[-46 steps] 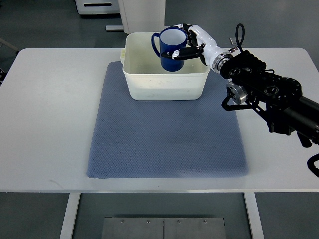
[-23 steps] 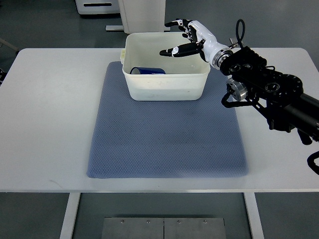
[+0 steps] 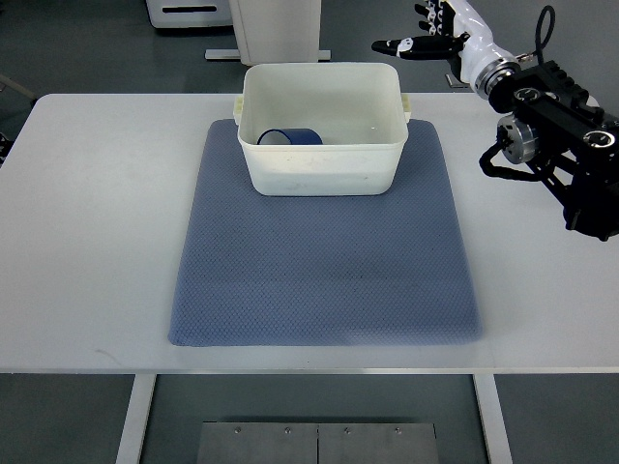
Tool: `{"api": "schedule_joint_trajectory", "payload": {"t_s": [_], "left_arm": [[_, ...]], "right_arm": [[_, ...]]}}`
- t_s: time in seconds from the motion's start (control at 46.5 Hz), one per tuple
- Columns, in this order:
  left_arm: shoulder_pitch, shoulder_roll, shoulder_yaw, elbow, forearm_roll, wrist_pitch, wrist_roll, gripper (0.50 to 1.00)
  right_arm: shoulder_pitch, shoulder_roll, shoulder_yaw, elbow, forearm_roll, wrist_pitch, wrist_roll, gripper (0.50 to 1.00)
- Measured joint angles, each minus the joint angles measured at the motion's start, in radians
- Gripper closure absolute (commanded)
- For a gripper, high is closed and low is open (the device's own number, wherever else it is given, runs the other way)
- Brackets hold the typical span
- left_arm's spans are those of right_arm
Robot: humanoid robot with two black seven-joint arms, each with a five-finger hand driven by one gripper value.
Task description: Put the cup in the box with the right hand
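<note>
One blue cup [image 3: 288, 137] lies inside the single white box [image 3: 322, 170]; right hand [image 3: 440, 29] hovers beyond the box, fingers spread, empty.

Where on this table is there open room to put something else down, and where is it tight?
The blue mat lies bare in front of the white box. The white table is bare left of the mat. To the right, the right hand and its arm hang over the far corner. Inside the box, the blue cup takes the left part.

No readable text, label, brand, number or sign shows on anything in view
</note>
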Motion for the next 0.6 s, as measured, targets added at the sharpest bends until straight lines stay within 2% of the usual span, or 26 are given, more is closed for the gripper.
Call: {"api": "schedule_joint_trajectory", "payload": {"t_s": [0.28,0.603], "left_arm": [[0.0,0.0,0.0,0.0,0.0,0.0,0.0,0.5],[0.0,0.0,0.0,0.0,0.0,0.0,0.0,0.5]], "right_arm": [[-0.1,-0.065,0.113,0.0,0.202,0.008,-0.006,0.5],[-0.209,-0.06,0.201,-0.002,0.209,0.005,0.0,0.5]]}}
